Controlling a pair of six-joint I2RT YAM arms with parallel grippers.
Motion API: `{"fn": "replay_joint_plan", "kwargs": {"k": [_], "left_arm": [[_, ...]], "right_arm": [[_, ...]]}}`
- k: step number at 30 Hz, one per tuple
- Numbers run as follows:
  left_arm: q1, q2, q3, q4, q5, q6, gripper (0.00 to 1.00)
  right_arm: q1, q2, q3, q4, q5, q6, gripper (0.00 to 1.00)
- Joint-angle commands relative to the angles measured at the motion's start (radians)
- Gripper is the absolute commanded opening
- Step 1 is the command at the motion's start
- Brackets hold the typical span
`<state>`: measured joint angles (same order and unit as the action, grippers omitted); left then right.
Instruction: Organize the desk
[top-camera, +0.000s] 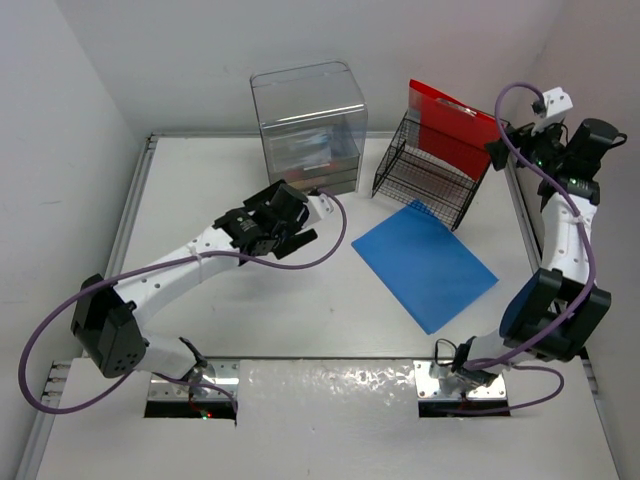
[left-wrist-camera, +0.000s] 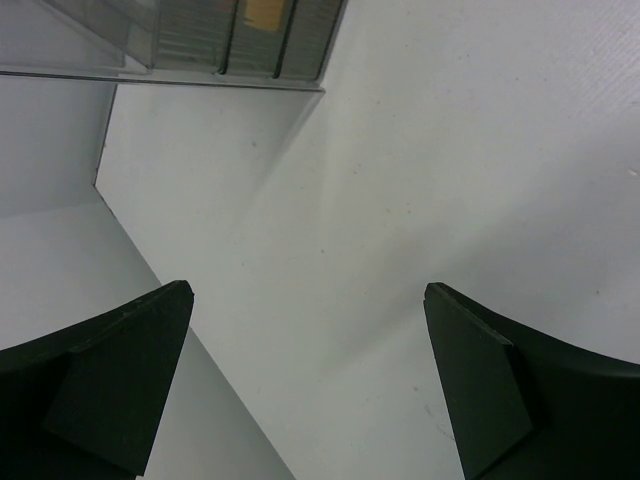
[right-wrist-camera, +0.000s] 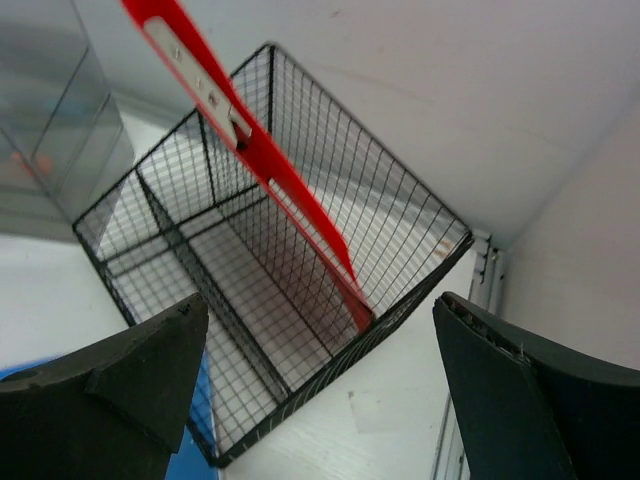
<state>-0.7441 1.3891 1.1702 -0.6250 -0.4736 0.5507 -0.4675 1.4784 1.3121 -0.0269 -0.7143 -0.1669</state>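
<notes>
light: bright, even | shadows: faint on desk (top-camera: 300, 310) | wrist focus: soft

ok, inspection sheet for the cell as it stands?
Surface: white desk, metal edge rails.
Job's things: red folder standing in the wire rack; blue folder flat on the desk in front of the rack; clear drawer unit at the back.
Clutter: nothing seen.
End effectors: left end effector open over bare desk, empty; right end effector open above the rack, empty.
Cables: purple cables loop off both arms.
Surroundings: white wall panels on three sides.
</notes>
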Motion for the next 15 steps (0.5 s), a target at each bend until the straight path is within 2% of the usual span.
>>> {"fn": "replay_joint_plan", "kwargs": {"k": [1, 8, 15], "left_arm": [[0.011, -0.029, -0.02, 0.051, 0.021, -0.014, 1.0], [0.018, -0.022, -0.04, 0.074, 0.036, -0.005, 1.0], [0.029, 0.021, -0.026, 0.07, 0.017, 0.008, 1.0]], "right_arm": [[-0.005, 0.002, -0.005, 0.061, -0.097, -0.103, 0.9], [-0.005, 0.115, 0.022, 0.123, -0.142, -0.074, 0.87], [0.006, 0.192, 0.018, 0.292, -0.235, 0.023, 0.69]]}}
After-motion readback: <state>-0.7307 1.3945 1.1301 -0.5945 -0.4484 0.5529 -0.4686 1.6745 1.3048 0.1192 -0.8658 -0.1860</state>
